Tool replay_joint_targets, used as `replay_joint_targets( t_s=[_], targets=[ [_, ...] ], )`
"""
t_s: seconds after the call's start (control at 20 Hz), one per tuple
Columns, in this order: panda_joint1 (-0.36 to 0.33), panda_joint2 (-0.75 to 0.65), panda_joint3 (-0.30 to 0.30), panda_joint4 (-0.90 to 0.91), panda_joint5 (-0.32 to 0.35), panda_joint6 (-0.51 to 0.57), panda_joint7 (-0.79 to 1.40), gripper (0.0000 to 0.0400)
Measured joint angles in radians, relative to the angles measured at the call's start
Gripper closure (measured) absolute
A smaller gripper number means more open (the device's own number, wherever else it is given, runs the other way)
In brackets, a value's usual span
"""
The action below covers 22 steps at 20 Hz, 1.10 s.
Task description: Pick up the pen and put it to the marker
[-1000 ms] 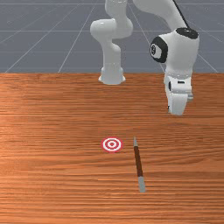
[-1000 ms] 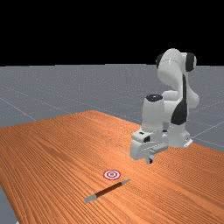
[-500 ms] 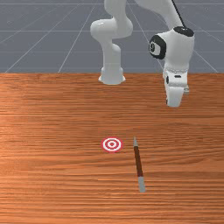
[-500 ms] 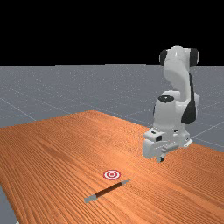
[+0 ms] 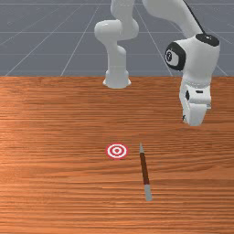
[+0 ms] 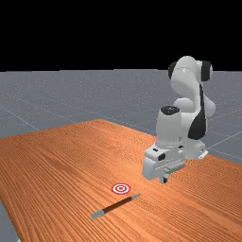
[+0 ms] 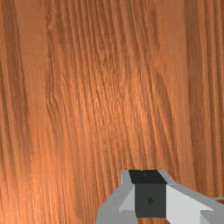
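0% done AFAICT: pen [image 5: 145, 169] on table [image 5: 55, 192] near marker [image 5: 117, 151], my gripper [image 6: 164, 179] off both, spread or closed, can't tell. Pickup + placement left.

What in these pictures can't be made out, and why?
- Gripper: open or shut can't be told; too small in the far view.
- Pen: its underside, hidden by its own body in the front and far views.
- Arm: its upper part, cut off by the front view's top edge.
- Sign on the arm's side: too small to read in the front view.
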Motion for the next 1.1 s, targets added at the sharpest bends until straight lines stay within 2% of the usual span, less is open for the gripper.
replay_joint_targets(
  t_s=[0.05, 0.1, 0.15, 0.35, 0.45, 0.5, 0.55, 0.6, 0.7, 0.75, 0.8, 0.85, 0.95, 1.1],
  targets=[
    [0.004, 0.004, -0.006, 0.004, -0.009, -0.003, 0.008, 0.0400],
    [-0.018, 0.005, 0.016, -0.010, 0.015, 0.029, -0.050, 0.0400],
    [-0.015, 0.025, 0.013, -0.008, 0.013, 0.056, -0.040, 0.0400],
    [-0.021, 0.292, 0.020, 0.160, 0.031, 0.072, -0.044, 0.0400],
    [-0.015, 0.327, 0.006, 0.111, 0.010, 0.260, -0.029, 0.0400],
    [-0.012, 0.336, -0.002, 0.127, 0.003, 0.269, -0.023, 0.0324],
    [-0.018, 0.340, 0.001, 0.133, 0.004, 0.284, -0.029, 0.0273],
    [-0.004, 0.342, -0.015, 0.137, -0.009, 0.298, -0.016, 0.0231],
    [-0.006, 0.350, -0.016, 0.152, -0.012, 0.302, -0.025, 0.0177],
    [-0.006, 0.349, -0.016, 0.150, -0.013, 0.306, -0.027, 0.0224],
    [-0.001, 0.343, -0.023, 0.140, -0.015, 0.323, -0.016, 0.0299],
    [-0.001, 0.333, -0.023, 0.130, -0.019, 0.327, -0.021, 0.0339],
    [0.001, 0.301, -0.025, 0.108, -0.021, 0.324, -0.018, 0.0377],
    [0.001, 0.257, -0.024, 0.091, -0.021, 0.306, -0.018, 0.0395]
  ],
)
